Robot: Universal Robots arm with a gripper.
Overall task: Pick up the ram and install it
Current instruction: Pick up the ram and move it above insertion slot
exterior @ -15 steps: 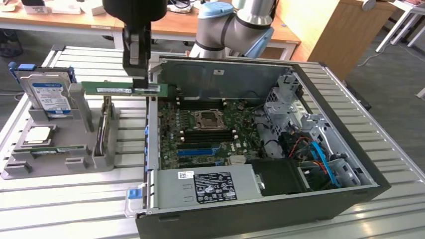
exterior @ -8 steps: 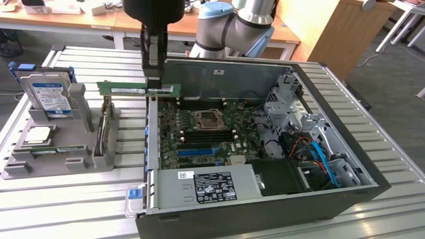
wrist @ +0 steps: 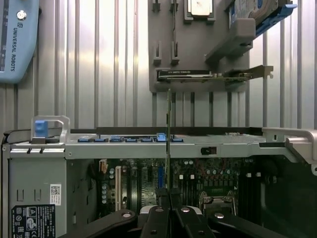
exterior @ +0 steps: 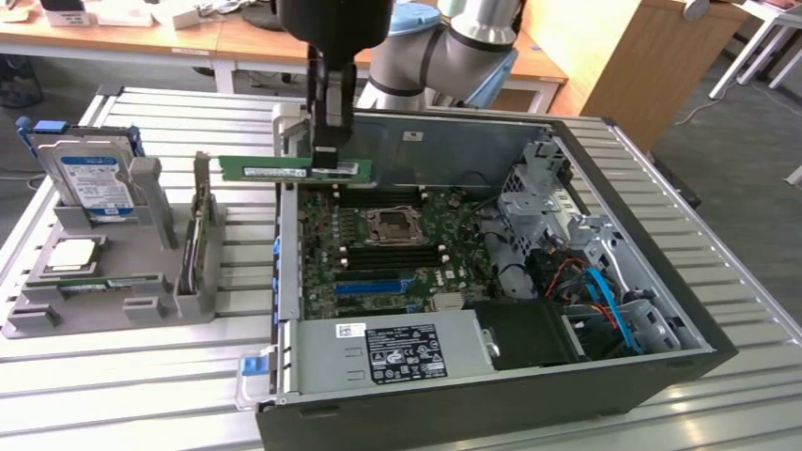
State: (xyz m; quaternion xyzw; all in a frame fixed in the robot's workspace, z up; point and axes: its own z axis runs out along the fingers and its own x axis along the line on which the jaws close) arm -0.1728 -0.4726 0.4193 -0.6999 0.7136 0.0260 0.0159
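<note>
Ram (exterior: 263,171) is up in the air, gripped by the claw (exterior: 329,162), which is closed on it near one end. The stick lies level, long side flat, with its white label facing the camera. It hangs above the open computer case (exterior: 652,282), over the case's wall on the exterior view's left. One end reaches out past that wall and the gripped end is over the inside of the case. It touches nothing but the claw.

In the wrist view the ram (wrist: 169,129) shows edge-on as a thin line. It runs out from the claw (wrist: 169,201) and crosses the case's wall (wrist: 223,147).

Inside the case, the circuit board (exterior: 376,263) lies flat with its square chip socket (exterior: 391,225) below the stick. Long dark slots (exterior: 376,200) run just beside the socket. A grey power box (exterior: 389,352) fills the near corner of the case, and blue cables (exterior: 602,291) curl on the exterior view's right side of it.

Just beside the case, on the exterior view's left, a grey holder (exterior: 113,315) stands on the slatted metal surface (exterior: 126,385). The holder carries a hard drive (exterior: 90,178) standing upright, a square silver chip (exterior: 71,254), a second green stick (exterior: 113,283) lying in a groove, and a tall card (exterior: 197,240) on edge nearest the case.

The robot arm (exterior: 464,47) rises behind the case.
</note>
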